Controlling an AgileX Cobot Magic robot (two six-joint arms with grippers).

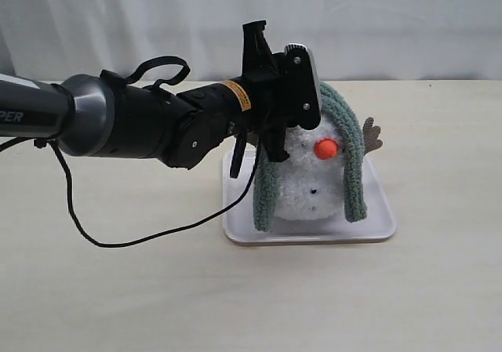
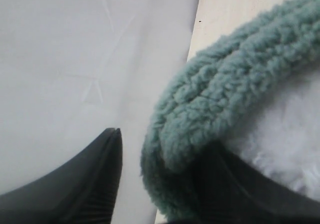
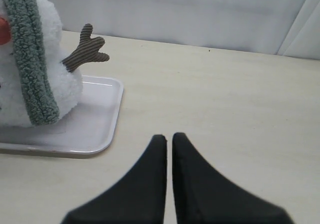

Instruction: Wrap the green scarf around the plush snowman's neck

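The plush snowman (image 1: pixel 310 183) stands on a white tray (image 1: pixel 376 230), orange nose facing front. The green scarf (image 1: pixel 354 164) is draped over the top of its head, and both ends hang down past its sides to the tray. My left gripper (image 1: pixel 302 93) is at the head's upper left. In its wrist view it (image 2: pixel 165 144) is open: the scarf (image 2: pixel 235 84) lies against one finger and stands apart from the other. My right gripper (image 3: pixel 169 136) is shut on nothing, well above the table beside the tray (image 3: pixel 100 119). It is out of the exterior view.
The left arm's black cable (image 1: pixel 157 230) loops down onto the table left of the tray. One brown antler arm (image 3: pixel 85 49) sticks out of the snowman (image 3: pixel 65 84) toward my right gripper. A white curtain (image 1: pixel 376 23) closes off the back.
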